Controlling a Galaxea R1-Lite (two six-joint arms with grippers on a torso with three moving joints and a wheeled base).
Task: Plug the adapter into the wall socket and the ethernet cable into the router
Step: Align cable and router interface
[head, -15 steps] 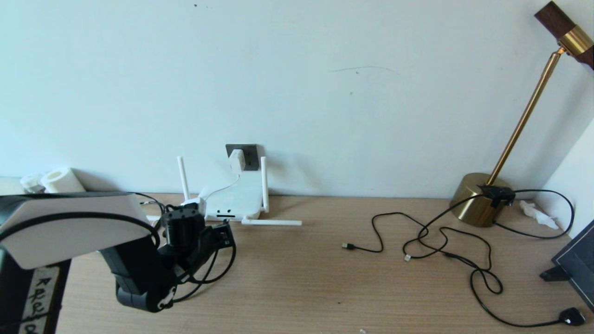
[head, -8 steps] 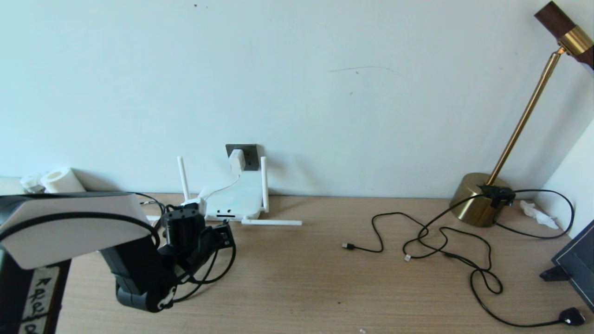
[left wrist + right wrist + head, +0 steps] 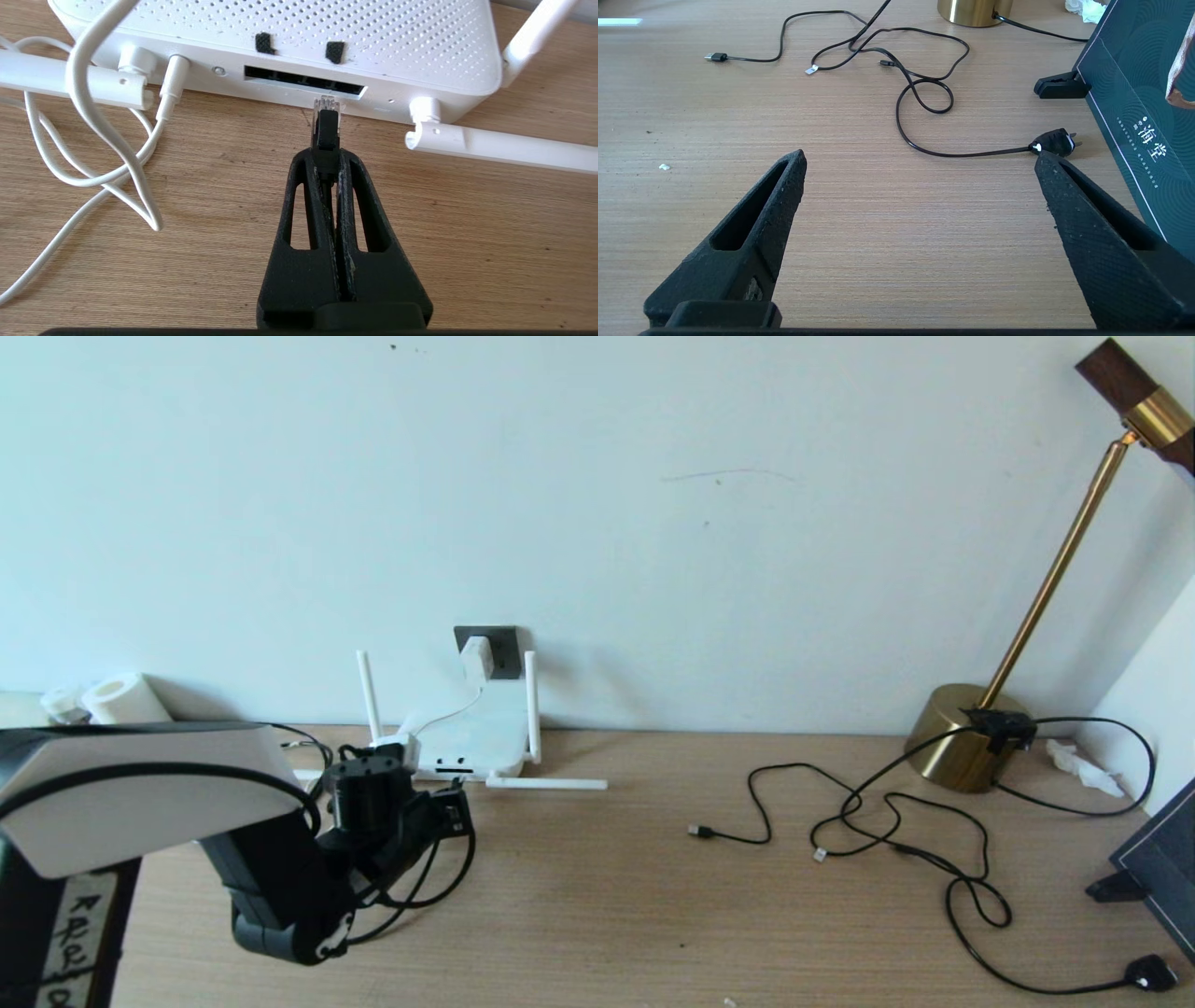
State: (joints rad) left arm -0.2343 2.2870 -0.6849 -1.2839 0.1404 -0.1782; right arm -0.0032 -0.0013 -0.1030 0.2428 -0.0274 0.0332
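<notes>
At the router port slot, nothing has shifted over the last second: left gripper jaws remain clenched on the ethernet cable, tip just outside. Adapter sits in the wall socket. Right gripper idles, jaws released.

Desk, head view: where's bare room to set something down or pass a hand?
Free: the wood between the router's lying antenna and the thin black lamp cords; also the near edge. Crowded: around the left pincer holding the ethernet cable, and by the lamp base.
</notes>
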